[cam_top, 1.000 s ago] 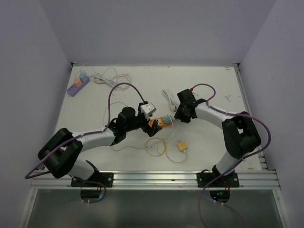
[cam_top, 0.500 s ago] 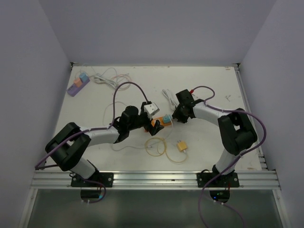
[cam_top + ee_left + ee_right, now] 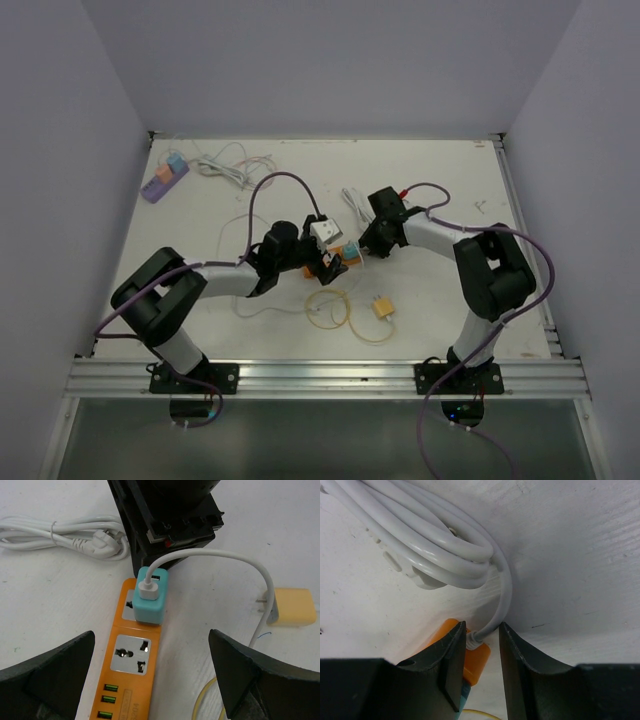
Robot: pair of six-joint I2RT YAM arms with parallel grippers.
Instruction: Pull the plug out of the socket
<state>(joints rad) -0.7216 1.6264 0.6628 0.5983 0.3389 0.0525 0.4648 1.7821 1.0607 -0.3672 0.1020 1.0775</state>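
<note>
An orange socket strip [image 3: 127,680] lies mid-table, also seen in the top view [image 3: 338,261]. A teal plug [image 3: 150,600] with a white cable in its top sits in the strip's far outlet [image 3: 351,249]. My left gripper [image 3: 151,640] hangs wide open above the strip, one finger on each side, touching nothing [image 3: 325,262]. My right gripper [image 3: 482,627] stands at the strip's far end [image 3: 365,245], just behind the plug. Its jaws are narrowly apart around the strip's white cord. One finger [image 3: 452,655] overlaps the orange end; whether it touches is unclear.
A coiled white cord [image 3: 435,540] [image 3: 65,535] lies behind the right gripper. A yellow adapter [image 3: 295,607] and a yellow cable loop [image 3: 328,308] lie near the front. A purple socket strip [image 3: 165,178] with white cable sits at the back left.
My left arm has reached further right, bringing its open gripper over the orange strip. The right gripper has shifted slightly left to the strip's end. The plug stays in its outlet.
</note>
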